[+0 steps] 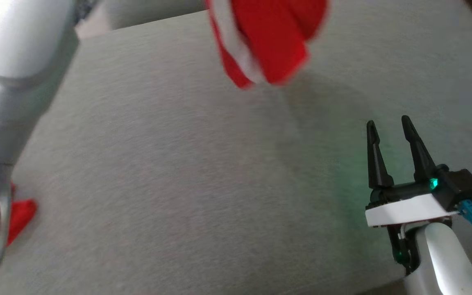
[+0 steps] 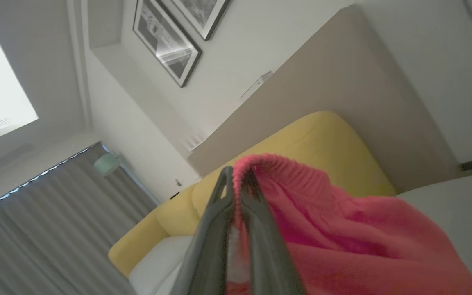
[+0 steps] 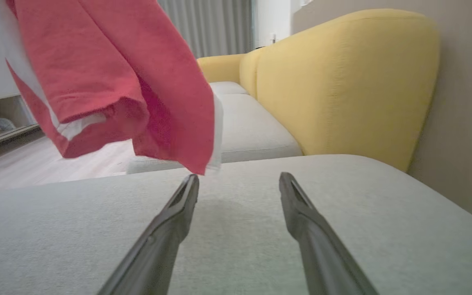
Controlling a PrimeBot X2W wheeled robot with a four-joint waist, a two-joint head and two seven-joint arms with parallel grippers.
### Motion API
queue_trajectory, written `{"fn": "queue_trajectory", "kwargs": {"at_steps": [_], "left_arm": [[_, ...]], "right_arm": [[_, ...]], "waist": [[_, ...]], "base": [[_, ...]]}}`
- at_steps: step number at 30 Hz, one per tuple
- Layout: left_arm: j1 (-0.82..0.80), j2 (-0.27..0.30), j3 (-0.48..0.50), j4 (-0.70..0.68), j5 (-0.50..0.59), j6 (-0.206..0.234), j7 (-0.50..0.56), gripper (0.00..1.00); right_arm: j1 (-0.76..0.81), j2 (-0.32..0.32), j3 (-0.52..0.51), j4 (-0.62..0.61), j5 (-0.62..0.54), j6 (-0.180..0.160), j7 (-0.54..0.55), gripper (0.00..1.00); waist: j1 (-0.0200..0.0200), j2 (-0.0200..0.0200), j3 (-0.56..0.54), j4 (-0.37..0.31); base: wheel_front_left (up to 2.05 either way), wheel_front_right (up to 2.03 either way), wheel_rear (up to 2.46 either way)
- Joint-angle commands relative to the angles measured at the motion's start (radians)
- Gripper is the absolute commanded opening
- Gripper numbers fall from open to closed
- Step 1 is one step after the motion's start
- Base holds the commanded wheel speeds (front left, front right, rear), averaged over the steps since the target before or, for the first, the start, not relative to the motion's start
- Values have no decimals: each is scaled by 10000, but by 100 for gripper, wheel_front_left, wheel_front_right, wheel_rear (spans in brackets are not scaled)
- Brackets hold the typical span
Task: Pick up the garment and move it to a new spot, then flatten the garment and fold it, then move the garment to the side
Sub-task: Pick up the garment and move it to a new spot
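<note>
The garment [image 1: 273,41] is red with a white band and hangs bunched in the air over the far part of the grey cushion [image 1: 178,172]. In the left wrist view my left gripper [image 2: 236,174] is shut on the garment's ribbed edge [image 2: 285,176], and the cloth [image 2: 342,229] drapes away to the right. My right gripper [image 1: 388,121] stands open low over the cushion's near right, with nothing between its fingers. From the right wrist view the garment [image 3: 109,61] dangles up and to the left of the open right gripper [image 3: 239,178], apart from it.
My left arm's silver forearm [image 1: 6,102] fills the head view's left edge, with a scrap of red cloth [image 1: 21,217] beside it. A yellow sofa back [image 3: 342,82] and pale seat cushions [image 3: 248,131] lie beyond the grey cushion. A beige wall panel [image 3: 465,123] stands to the right.
</note>
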Motion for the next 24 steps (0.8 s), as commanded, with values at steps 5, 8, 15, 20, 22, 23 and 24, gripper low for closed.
{"fn": "queue_trajectory", "kwargs": {"at_steps": [5, 8, 15, 20, 22, 23, 24], "left_arm": [[1265, 504, -647, -828, -714, 21, -146, 0], [3216, 628, -1239, -1095, -1008, 129, -382, 0], [7791, 249, -1598, -581, -2602, 869, -1911, 100], [9393, -269, -446, -291, -3372, 1800, -2573, 100], [9964, -556, 610, -927, -3261, 2399, -2593, 100], [10334, -659, 1155, -1329, -3044, 2675, -2596, 100], [10747, -788, 1692, -1672, -2805, 2973, -2597, 100]], "right_arm": [[-5, 15, 366, -535, 184, -7, -23, 100], [126, 15, 337, -614, 204, -7, -23, 100], [477, 16, 83, -482, -92, -7, -23, 100], [728, 16, -28, -94, -94, -7, -23, 100], [881, 16, -80, 19, -70, -7, -23, 100], [944, 16, -72, 89, -119, -7, -23, 100], [1022, 16, -124, 157, -174, -7, -23, 100]], "waist": [[1, 0, 200, -802], [1, 0, 324, -686], [1, 0, 196, 186], [1, 0, -331, 1164], [1, 0, -596, 1591], [1, 0, -724, 1757], [1, 0, -878, 1966]], "base": [[0, 0, 0], [0, 0, 0], [0, 0, 0], [0, 0, 0], [0, 0, 0], [0, 0, 0], [0, 0, 0]]}}
